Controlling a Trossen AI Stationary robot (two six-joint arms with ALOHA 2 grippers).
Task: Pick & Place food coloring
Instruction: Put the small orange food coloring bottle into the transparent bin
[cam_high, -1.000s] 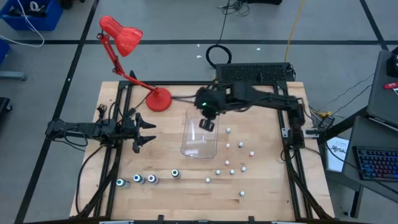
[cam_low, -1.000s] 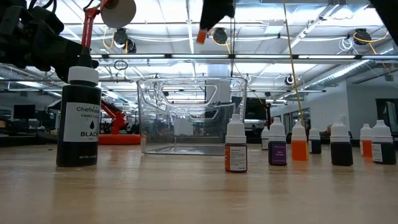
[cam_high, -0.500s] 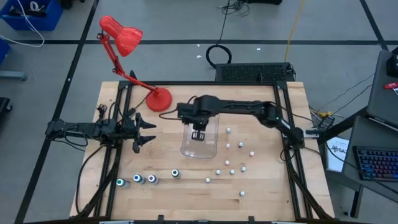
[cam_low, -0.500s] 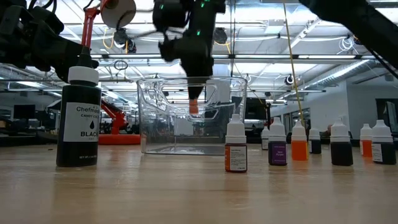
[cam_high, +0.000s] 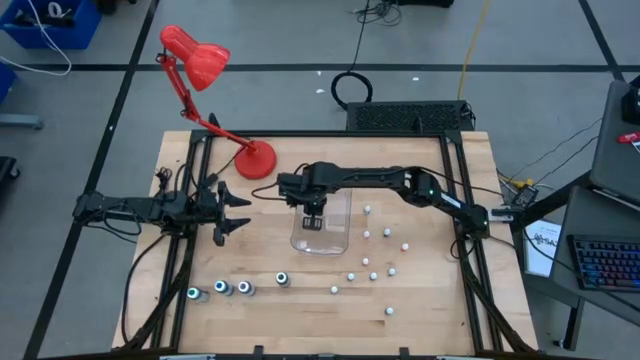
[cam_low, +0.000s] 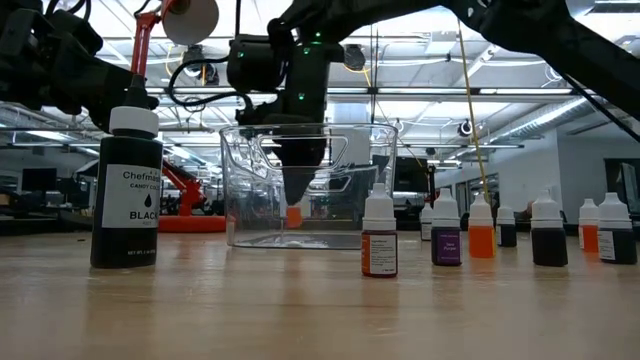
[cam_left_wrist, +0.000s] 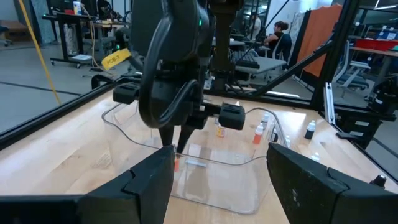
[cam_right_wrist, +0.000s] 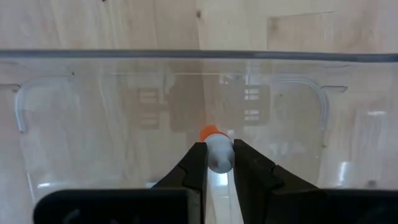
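The right arm stretched from its mount at the right edge of the pale wooden table (cam_high: 420, 300) leftward across the far half, its wrist bent so the right gripper (cam_high: 313, 208) pointed straight down into the clear plastic tub (cam_high: 322, 241) at the middle of the table. Its two dark fingers (cam_right_wrist: 198, 163) were clamped on a small orange food coloring bottle with a white top (cam_right_wrist: 214, 149), held low inside the tub, close to the floor of it; whether the bottle touched the bottom I could not tell. From table height the gripper hung inside the tub's transparent walls with the orange bottle showing at its tip. The left arm lay along the left side of the table, and the left gripper (cam_high: 228, 212) rested there with its fingers (cam_left_wrist: 146, 183) spread apart and nothing between them, pointing toward the tub. To the right of the tub and nearer the front edge, a scatter of tiny white-topped dropper bottles (cam_high: 373, 262) stood upright on the wood. Along the near left, a row of four larger dark round bottles with teal-white tops (cam_high: 232, 288) stood well apart from the tub. A red desk lamp (cam_high: 205, 70) stood on its round base at the far left corner.
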